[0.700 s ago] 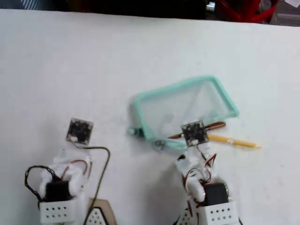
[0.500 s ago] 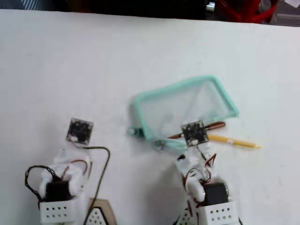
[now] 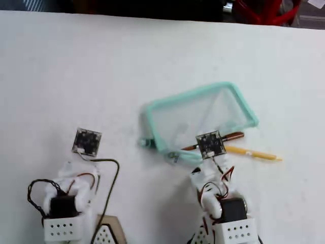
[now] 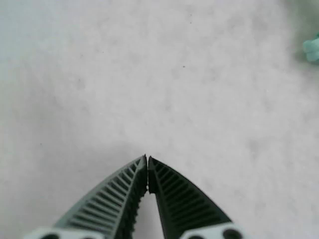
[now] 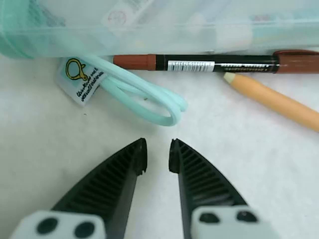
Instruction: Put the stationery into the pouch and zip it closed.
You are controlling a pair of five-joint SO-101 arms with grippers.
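A translucent pouch (image 3: 198, 114) with mint trim lies flat mid-table. Along its near edge lie a brown pen (image 3: 234, 136) and a yellow pencil (image 3: 254, 153). In the right wrist view the pouch (image 5: 174, 25) spans the far side, with the brown pen (image 5: 209, 64) against it and the yellow pencil (image 5: 279, 102) angled beside. A mint loop strap (image 5: 144, 97) with a tag (image 5: 79, 79) lies just ahead of my right gripper (image 5: 157, 149), which is open, low over the table and holding nothing. My left gripper (image 4: 147, 160) is shut over bare table, left of the pouch.
The mint zip pull (image 3: 147, 143) sticks out at the pouch's near-left corner and shows at the edge of the left wrist view (image 4: 312, 49). White table (image 3: 76, 66) extends to the left and behind. Dark floor and red furniture (image 3: 264, 10) lie past the far edge.
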